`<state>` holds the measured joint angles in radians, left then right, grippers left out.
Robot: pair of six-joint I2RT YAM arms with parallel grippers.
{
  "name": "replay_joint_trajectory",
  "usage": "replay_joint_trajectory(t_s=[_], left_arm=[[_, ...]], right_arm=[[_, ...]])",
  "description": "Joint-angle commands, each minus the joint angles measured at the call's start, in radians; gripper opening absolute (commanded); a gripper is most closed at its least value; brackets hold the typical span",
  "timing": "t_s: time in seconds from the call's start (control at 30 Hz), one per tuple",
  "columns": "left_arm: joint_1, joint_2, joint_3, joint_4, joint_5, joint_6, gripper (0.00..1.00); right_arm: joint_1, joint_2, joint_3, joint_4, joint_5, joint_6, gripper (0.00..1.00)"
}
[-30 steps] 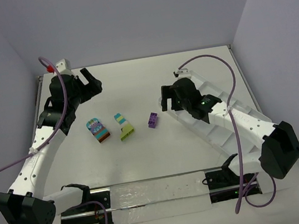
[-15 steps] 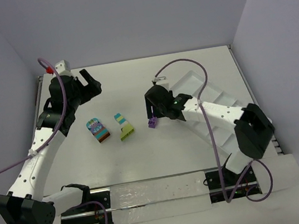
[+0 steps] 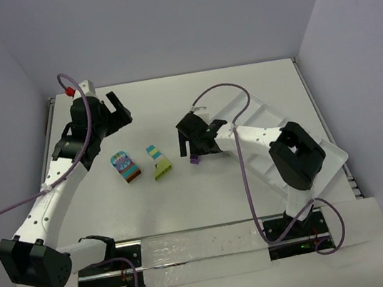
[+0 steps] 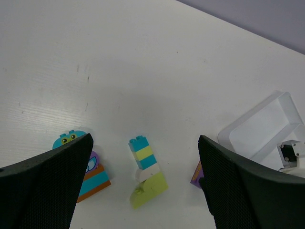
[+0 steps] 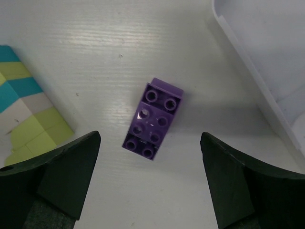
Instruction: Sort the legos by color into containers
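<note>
Over the last second the right gripper [image 3: 199, 146] has swung left off the white tray [image 3: 271, 113] and now hangs over the purple brick [image 5: 153, 119]. Its jaws stand wide, holding nothing. I read that as the approach being done and the pick not yet begun: the brick lies on the table [image 3: 207, 199], just off the tray's near corner, with a finger on either side and touching neither. The left gripper [image 3: 118, 107] has only shifted a little at the far left and waits there, also wide and empty. The teal-topped clump [image 3: 126, 166] and the teal, lime and cream stack [image 3: 158, 161] lie where they lay, unsorted. The overhead view shows all of this layout but almost nothing of the purple brick, since the gripper covers all but a sliver. The right wrist view fills that in. It shows the brick studs-up and lying aslant to the line between the fingers, clear of the tray wall on one side and of the lime brick on the other (its upper end looks stepped, so it may be two pieces joined, though I cannot be sure). The left wrist view shows the stack's layers one by one and the open end compartment of the tray, which looks bare. The right arm hides part of the other compartments from above, so I cannot tell what they hold.
</note>
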<state>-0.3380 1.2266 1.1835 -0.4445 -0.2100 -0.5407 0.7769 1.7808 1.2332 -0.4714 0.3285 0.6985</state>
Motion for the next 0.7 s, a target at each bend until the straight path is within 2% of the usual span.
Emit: replay_joint_trajectory(t_s=[0.0, 0.07, 0.53, 0.67], left_arm=[[-0.016, 0.014, 0.016, 0.002, -0.01, 0.007, 0.99], [-0.024, 0.017, 0.011, 0.012, -0.016, 0.005, 0.99], [-0.054, 0.052, 0.011, -0.001, -0.093, -0.006, 0.99], [-0.057, 0.047, 0.007, -0.003, -0.125, -0.007, 0.99]], right_arm=[[-0.001, 0.047, 0.076, -0.033, 0.029, 0.023, 0.89], [-0.002, 0.058, 0.089, -0.038, 0.026, 0.016, 0.81], [-0.001, 0.136, 0.153, -0.082, 0.016, 0.007, 0.61], [-0.001, 0.145, 0.157, -0.086, 0.015, 0.009, 0.63]])
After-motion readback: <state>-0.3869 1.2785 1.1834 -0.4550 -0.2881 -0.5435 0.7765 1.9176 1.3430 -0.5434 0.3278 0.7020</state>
